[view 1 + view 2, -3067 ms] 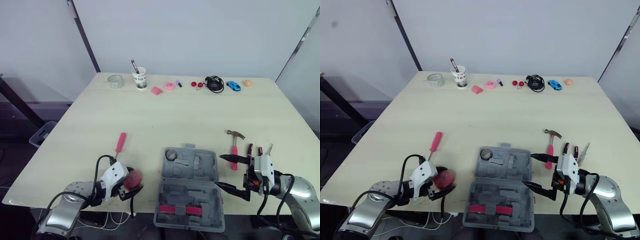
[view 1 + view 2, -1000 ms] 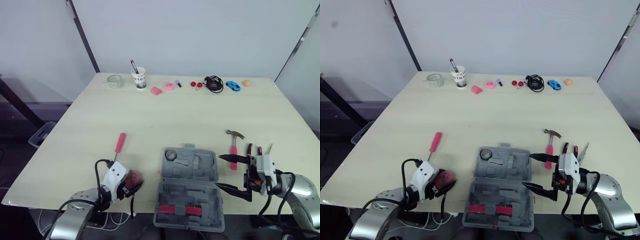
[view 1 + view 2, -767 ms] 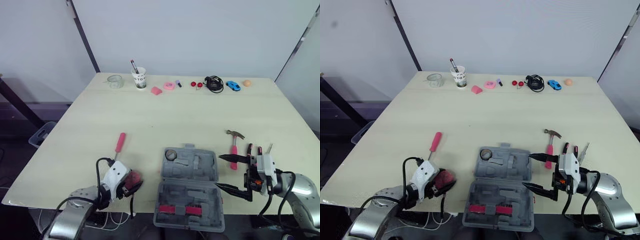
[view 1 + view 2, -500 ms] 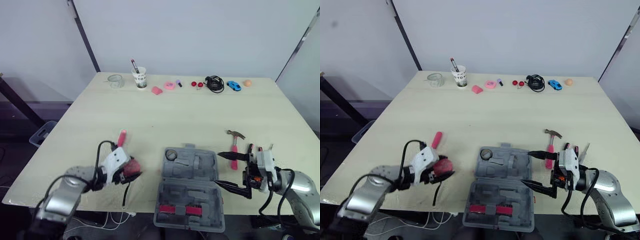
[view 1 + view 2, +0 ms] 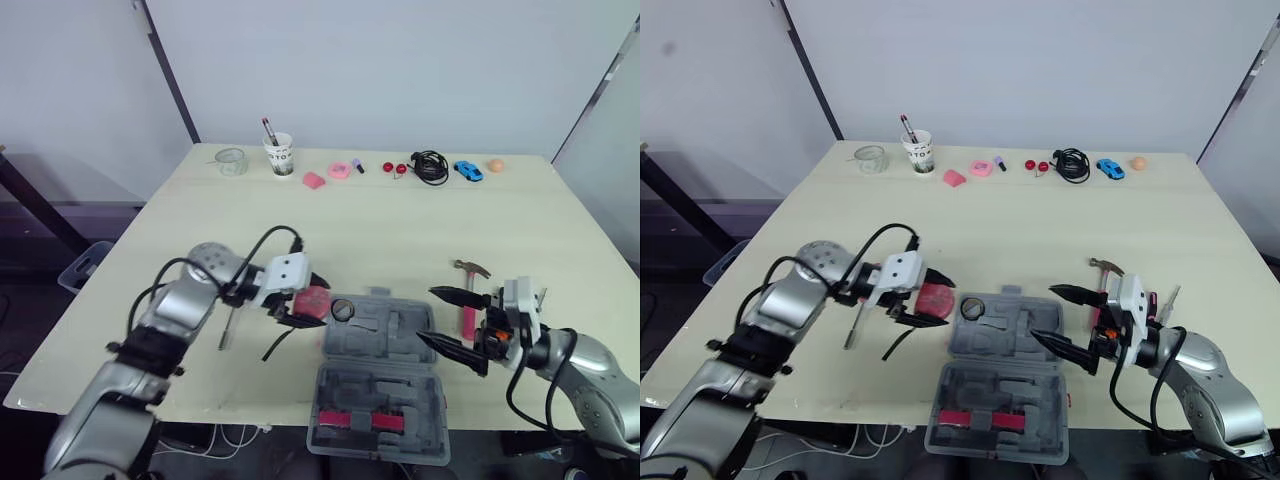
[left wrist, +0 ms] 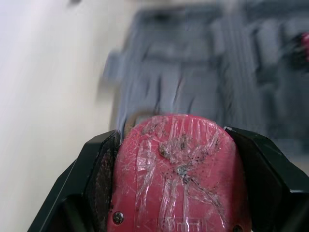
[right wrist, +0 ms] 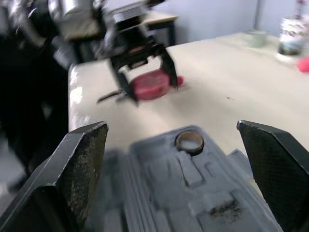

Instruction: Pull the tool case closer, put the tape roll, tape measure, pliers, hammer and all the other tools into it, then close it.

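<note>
The grey tool case (image 5: 375, 375) lies open near the table's front edge, with the tape roll (image 5: 343, 310) seated in its far left corner. My left gripper (image 5: 318, 305) is shut on the red tape measure (image 6: 181, 169), holding it just left of the case beside the tape roll. My right gripper (image 5: 428, 316) stands open over the case's right side, nothing between its fingers (image 7: 82, 164). The pink-handled hammer (image 5: 467, 295) lies right of the case. The pliers (image 5: 1152, 300) are mostly hidden behind my right wrist. A screwdriver shaft (image 5: 226, 330) pokes out under my left arm.
Along the far edge stand a glass jar (image 5: 231, 162), a paper cup with a pen (image 5: 279, 156), small pink items (image 5: 338, 171), a black cable (image 5: 430, 167), a blue toy car (image 5: 466, 171) and an orange ball (image 5: 494, 166). The tabletop (image 5: 350, 230) between is bare.
My left arm swung up from the table's front left edge and rightward, carrying the tape measure to the case's left side. My right gripper shifted left toward the case.
</note>
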Controlling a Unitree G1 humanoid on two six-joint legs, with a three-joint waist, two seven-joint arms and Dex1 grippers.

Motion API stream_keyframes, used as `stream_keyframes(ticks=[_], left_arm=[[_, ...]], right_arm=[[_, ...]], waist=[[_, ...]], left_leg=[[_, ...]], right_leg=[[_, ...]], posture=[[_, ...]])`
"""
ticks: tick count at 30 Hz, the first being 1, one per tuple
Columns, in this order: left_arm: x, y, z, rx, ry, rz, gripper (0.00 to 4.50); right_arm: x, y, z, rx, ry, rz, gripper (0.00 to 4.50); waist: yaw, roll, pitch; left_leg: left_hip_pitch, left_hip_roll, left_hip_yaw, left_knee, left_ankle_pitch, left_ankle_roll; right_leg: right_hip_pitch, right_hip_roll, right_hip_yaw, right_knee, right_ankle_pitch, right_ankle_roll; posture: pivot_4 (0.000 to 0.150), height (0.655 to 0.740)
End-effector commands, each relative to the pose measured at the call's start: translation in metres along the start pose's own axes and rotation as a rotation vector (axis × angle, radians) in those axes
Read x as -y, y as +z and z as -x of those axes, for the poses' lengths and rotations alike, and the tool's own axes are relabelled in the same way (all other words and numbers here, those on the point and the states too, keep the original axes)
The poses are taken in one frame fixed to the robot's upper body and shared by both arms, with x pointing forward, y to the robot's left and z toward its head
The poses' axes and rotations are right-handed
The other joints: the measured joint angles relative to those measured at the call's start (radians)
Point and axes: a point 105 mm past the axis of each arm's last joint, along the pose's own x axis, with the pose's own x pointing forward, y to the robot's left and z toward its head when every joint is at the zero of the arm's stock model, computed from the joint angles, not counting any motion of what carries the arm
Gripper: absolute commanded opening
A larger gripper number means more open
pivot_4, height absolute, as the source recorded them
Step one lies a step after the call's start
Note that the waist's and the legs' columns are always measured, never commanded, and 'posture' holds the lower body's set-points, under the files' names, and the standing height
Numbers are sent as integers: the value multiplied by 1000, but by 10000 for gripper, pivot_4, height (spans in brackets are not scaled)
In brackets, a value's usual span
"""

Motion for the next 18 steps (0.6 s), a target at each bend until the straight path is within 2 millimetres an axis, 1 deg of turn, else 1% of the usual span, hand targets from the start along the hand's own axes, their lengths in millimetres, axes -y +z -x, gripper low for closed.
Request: stream_keyframes(ticks=[1,3,4,8,10,12,16,18], left_arm=[[-10,21,-5,40,-58,-90,30070],[-17,34,-15,75,-79,-134,30070],[-20,39,-19,92,-88,-154,30070],[-25,50,-30,130,-111,-193,30070],[-29,59,-38,168,-113,-207,30070],[-30,65,-42,188,-117,-217,30070],[-31,71,-51,210,-127,-238,30070],[-30,73,-55,221,-134,-240,30070]], right_arm=[[1,12,-6,17,-67,-74,45000],[1,9,-12,-7,-106,-173,45000],[-3,8,-16,-14,-104,-219,45000],[-16,4,-24,-82,-91,-344,45000],[-17,1,-29,-105,-115,-427,45000],[-15,2,-33,-94,-134,-492,45000],[-12,1,-45,-73,-181,-671,45000],[-10,4,-53,-29,-207,-758,45000]], waist=[[0,0,0],[-2,0,0],[-1,0,0],[-1,0,0],[-6,0,0],[-6,-1,0],[-6,-1,0],[-8,-1,0]], left_leg=[[0,0,0,0,0,0],[0,0,0,0,0,0],[0,0,0,0,0,0],[-1,0,-1,0,0,0],[-1,0,-1,0,0,0],[-1,0,-2,0,0,0],[-2,-1,-2,0,0,0],[-2,-1,-2,0,0,0]], right_leg=[[0,0,0,0,0,0],[0,0,0,0,0,0],[0,0,1,0,0,0],[0,0,0,0,0,0],[0,0,0,0,0,0],[0,0,0,0,0,0],[0,0,0,0,0,0],[0,0,0,-1,0,0]], posture=[[1500,7400],[1500,7400],[1500,7400],[1500,7400],[1500,7400],[1500,7400],[1500,7400],[1500,7400]])
